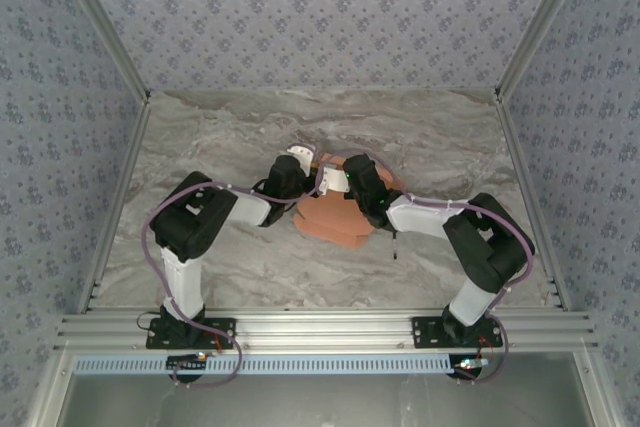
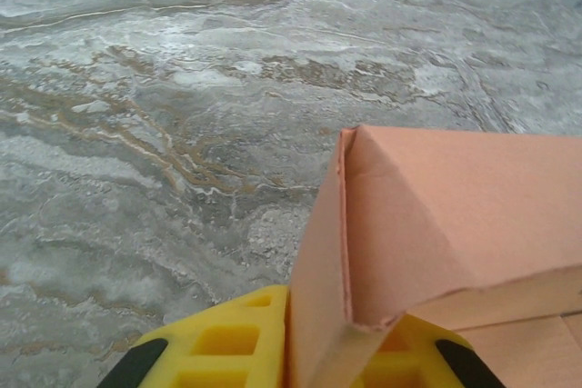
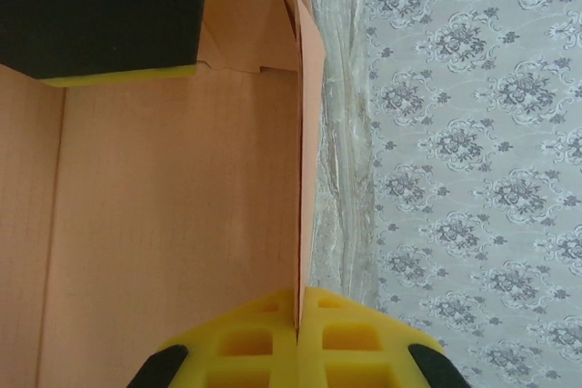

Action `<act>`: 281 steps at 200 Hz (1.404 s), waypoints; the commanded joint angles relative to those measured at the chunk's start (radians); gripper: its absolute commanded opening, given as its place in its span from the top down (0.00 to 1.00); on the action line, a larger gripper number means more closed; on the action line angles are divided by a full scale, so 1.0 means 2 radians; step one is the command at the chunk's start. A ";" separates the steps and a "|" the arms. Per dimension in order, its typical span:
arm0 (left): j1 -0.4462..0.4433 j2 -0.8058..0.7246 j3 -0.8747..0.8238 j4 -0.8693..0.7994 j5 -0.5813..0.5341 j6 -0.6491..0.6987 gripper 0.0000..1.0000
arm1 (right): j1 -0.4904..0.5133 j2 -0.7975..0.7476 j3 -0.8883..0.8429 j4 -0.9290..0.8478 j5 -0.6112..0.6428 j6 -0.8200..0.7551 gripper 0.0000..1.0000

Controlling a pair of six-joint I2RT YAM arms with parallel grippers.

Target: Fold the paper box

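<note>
The salmon-orange paper box (image 1: 335,217) lies partly folded at the middle of the marble table, between both arms. My left gripper (image 1: 300,169) is shut on one raised wall of it; in the left wrist view that wall (image 2: 318,306) stands on edge between the yellow fingers (image 2: 227,343), with a folded flap (image 2: 455,215) bent over to the right. My right gripper (image 1: 345,179) is shut on another upright wall (image 3: 305,170), pinched thin between its yellow fingers (image 3: 355,343). The box's inner floor (image 3: 173,224) spreads left of that wall.
A thin dark stick (image 1: 396,245) lies on the table (image 1: 220,137) just right of the box, near the right arm. Patterned walls (image 3: 473,134) enclose the table on three sides. The left gripper's dark body (image 3: 100,6) looms over the box in the right wrist view.
</note>
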 commanded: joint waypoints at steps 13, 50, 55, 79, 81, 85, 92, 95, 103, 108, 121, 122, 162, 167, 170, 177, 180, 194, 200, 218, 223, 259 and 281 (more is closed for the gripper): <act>0.005 0.016 0.018 -0.013 -0.121 -0.061 0.91 | 0.013 -0.007 0.001 -0.032 -0.028 0.017 1.00; -0.012 0.022 0.042 -0.050 -0.173 -0.070 0.94 | 0.015 -0.008 0.000 -0.032 -0.026 0.023 1.00; -0.014 0.023 0.044 -0.053 -0.181 -0.070 0.94 | 0.016 -0.008 0.000 -0.032 -0.026 0.024 1.00; -0.020 0.031 0.049 -0.063 -0.207 -0.079 0.95 | 0.015 -0.009 -0.003 -0.031 -0.026 0.026 1.00; -0.020 0.032 0.050 -0.063 -0.209 -0.080 0.95 | 0.015 -0.010 -0.003 -0.031 -0.026 0.027 1.00; -0.021 0.032 0.050 -0.064 -0.212 -0.081 0.95 | 0.015 -0.010 -0.002 -0.031 -0.026 0.027 1.00; -0.021 0.033 0.048 -0.060 -0.213 -0.081 0.95 | 0.015 -0.010 -0.004 -0.031 -0.025 0.027 1.00; -0.022 0.033 0.046 -0.056 -0.213 -0.080 0.95 | 0.015 -0.010 -0.003 -0.031 -0.025 0.027 1.00; -0.022 0.033 0.041 -0.043 -0.205 -0.078 0.94 | 0.015 -0.011 -0.004 -0.031 -0.024 0.028 1.00; -0.021 0.032 0.035 -0.029 -0.196 -0.075 0.94 | 0.014 -0.010 -0.004 -0.030 -0.023 0.029 1.00; -0.020 0.029 0.023 0.005 -0.165 -0.061 0.92 | 0.012 -0.010 -0.004 -0.030 -0.021 0.029 1.00; -0.020 0.029 0.022 0.008 -0.161 -0.059 0.91 | 0.013 -0.010 -0.004 -0.030 -0.021 0.029 1.00; -0.001 0.013 -0.002 0.048 -0.054 -0.040 0.76 | 0.008 -0.013 -0.006 -0.033 -0.016 0.031 1.00; 0.002 0.011 -0.006 0.051 -0.045 -0.040 0.74 | 0.008 -0.013 -0.006 -0.033 -0.015 0.031 1.00; 0.004 0.009 -0.008 0.052 -0.038 -0.040 0.73 | 0.007 -0.014 -0.006 -0.033 -0.015 0.032 1.00; 0.007 0.005 -0.012 0.054 -0.024 -0.038 0.70 | 0.007 -0.014 -0.006 -0.033 -0.015 0.032 1.00; 0.009 0.003 -0.013 0.055 -0.019 -0.037 0.69 | 0.007 -0.014 -0.006 -0.034 -0.015 0.032 1.00; 0.012 -0.002 -0.019 0.053 -0.006 -0.028 0.65 | 0.006 -0.013 -0.005 -0.034 -0.015 0.032 1.00; 0.013 -0.003 -0.021 0.051 -0.002 -0.025 0.64 | 0.007 -0.014 -0.004 -0.035 -0.016 0.032 1.00; 0.013 -0.006 -0.025 0.047 0.010 -0.020 0.61 | 0.005 -0.012 -0.002 -0.036 -0.016 0.033 1.00; 0.014 -0.007 -0.027 0.048 0.011 -0.020 0.60 | 0.005 -0.011 -0.001 -0.036 -0.015 0.033 1.00; 0.013 -0.007 -0.035 0.049 -0.002 -0.013 0.61 | 0.006 -0.010 0.004 -0.042 -0.016 0.032 1.00; 0.013 -0.004 -0.029 0.045 -0.005 -0.005 0.66 | 0.005 -0.010 0.006 -0.045 -0.017 0.033 1.00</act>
